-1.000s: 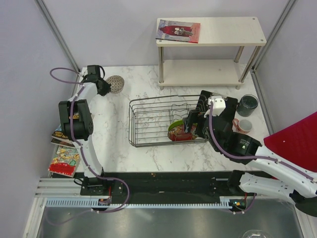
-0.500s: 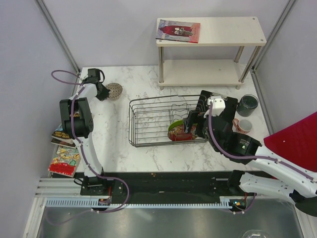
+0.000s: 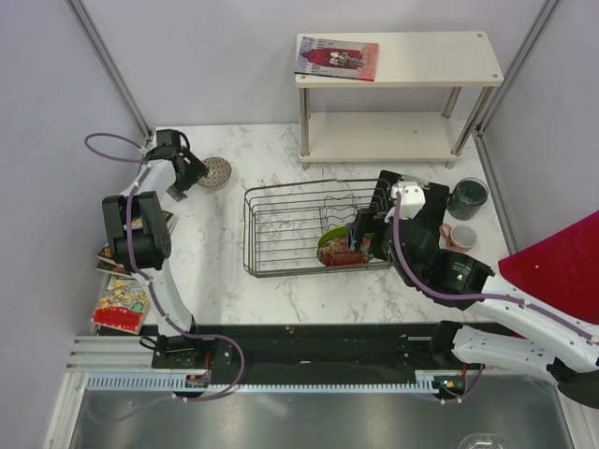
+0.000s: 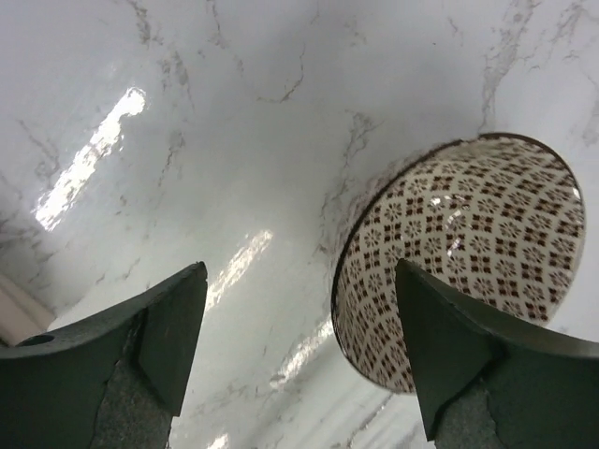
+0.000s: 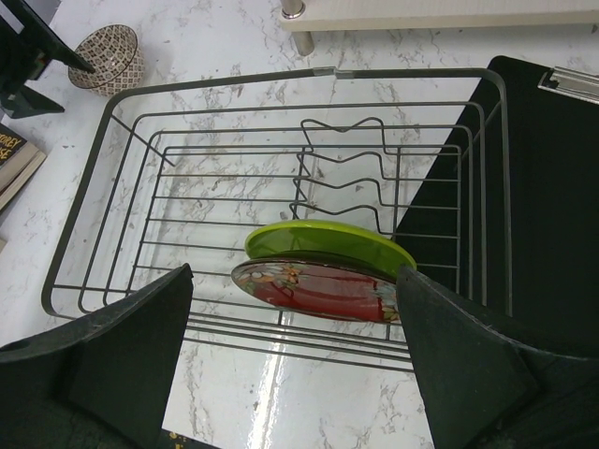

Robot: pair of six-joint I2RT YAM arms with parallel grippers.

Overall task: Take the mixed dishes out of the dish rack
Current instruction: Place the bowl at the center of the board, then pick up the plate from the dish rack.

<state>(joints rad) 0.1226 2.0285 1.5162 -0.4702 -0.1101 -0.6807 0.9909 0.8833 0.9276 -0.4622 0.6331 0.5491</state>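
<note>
The dark wire dish rack [image 3: 290, 227] [image 5: 309, 73] stands mid-table. A lime-green plate [image 3: 329, 238] [image 5: 328, 240] and a red patterned dish [image 3: 344, 254] [image 5: 318, 288] lean together at its right end. My right gripper [image 3: 360, 229] [image 5: 294, 276] hangs open above them, apart from both. The small patterned bowl [image 3: 216, 171] [image 4: 468, 253] [image 5: 109, 56] rests on the marble at the back left. My left gripper [image 3: 185, 174] [image 4: 299, 281] is open beside it, the bowl's rim by the right finger. A dark cup [image 3: 467, 196] and a pink cup [image 3: 459, 237] stand right of the rack.
A two-tier shelf [image 3: 398, 65] with a book [image 3: 337, 58] stands at the back. A black clipboard [image 5: 552, 187] lies against the rack's right side. Books [image 3: 122, 290] lie at the left edge and a red cloth [image 3: 562, 267] at the right.
My left gripper has opened and let go of the patterned bowl, which now rests on the table, and the arm has drawn a little left. The right arm has not moved.
</note>
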